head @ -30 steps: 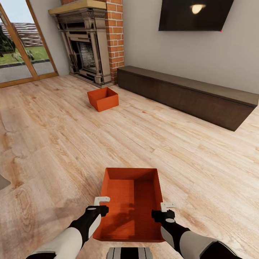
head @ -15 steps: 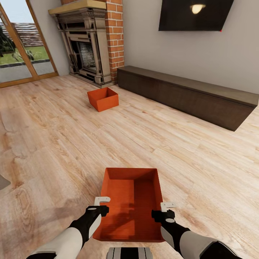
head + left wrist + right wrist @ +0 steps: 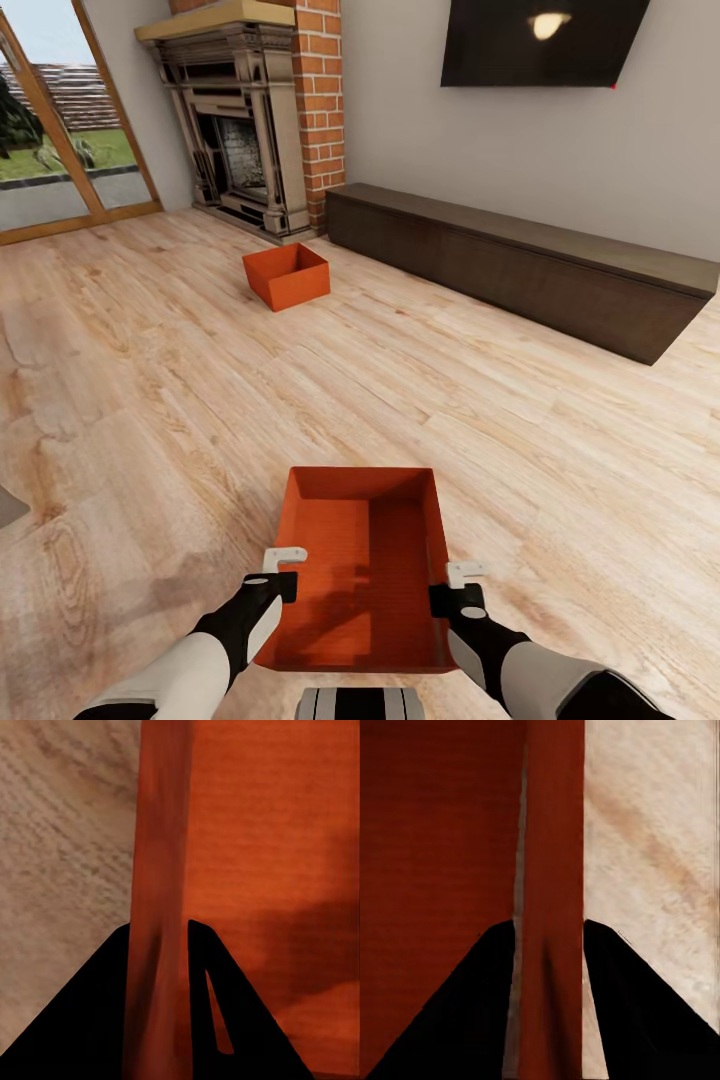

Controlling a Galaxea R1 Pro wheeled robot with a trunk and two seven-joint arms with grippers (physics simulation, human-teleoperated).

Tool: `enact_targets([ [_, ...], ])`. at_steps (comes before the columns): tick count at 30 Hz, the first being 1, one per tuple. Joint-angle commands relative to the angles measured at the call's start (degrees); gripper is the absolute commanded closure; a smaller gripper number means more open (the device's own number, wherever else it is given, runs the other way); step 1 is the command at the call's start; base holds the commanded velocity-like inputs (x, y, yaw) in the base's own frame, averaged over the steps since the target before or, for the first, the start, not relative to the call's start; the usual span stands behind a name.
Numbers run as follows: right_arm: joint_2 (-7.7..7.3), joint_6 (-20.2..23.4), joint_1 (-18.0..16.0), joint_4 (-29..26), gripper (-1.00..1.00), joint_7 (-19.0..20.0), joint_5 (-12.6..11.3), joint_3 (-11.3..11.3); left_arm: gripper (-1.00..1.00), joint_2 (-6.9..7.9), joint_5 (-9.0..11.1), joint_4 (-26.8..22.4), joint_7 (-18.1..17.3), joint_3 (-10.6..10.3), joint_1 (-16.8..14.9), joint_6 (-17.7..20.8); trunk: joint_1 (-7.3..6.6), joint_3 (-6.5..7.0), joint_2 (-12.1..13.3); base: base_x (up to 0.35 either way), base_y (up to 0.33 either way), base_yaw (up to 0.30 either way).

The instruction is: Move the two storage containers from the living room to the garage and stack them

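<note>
Light wood plank floor spreads to a brick fireplace and long dark cabinet. At 6 o'clock, the near storage container is gripped by both arms: the left end effector pinches its left wall, the right end effector its right wall. At 11 o'clock, the far storage container sits before the fireplace.

I'm seeing the near container hiding its own near wall; at one o'clock the TV is running off the frame.
</note>
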Motion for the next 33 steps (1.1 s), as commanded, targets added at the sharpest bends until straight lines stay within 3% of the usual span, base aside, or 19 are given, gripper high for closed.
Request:
enact_targets([
  [1, -0.24, -0.28, 0.0, 0.15, 1.0, 0.01, -1.23, -0.66, 1.0, 0.0, -1.5, -0.28, 0.37, 0.43, -0.02, 0.48, 0.04, -0.04, 0.01, 0.0, 0.0, 0.0],
  [16, -0.34, -0.28, 0.0, 0.15, 1.0, 0.01, -1.3, -0.66, 1.0, 0.0, -1.39, -0.32, 0.37, 0.43, -0.02, 0.83, -0.01, 0.4, 0.04, 0.0, 0.0, 0.0],
  [33, -0.4, -0.28, 0.0, 0.15, 1.0, 0.01, -1.21, -0.66, 1.0, 0.09, -1.07, -0.32, 0.29, 0.43, -0.02, 1.18, -3.75, 3.46, 6.86, 0.0, 0.0, 0.0],
])
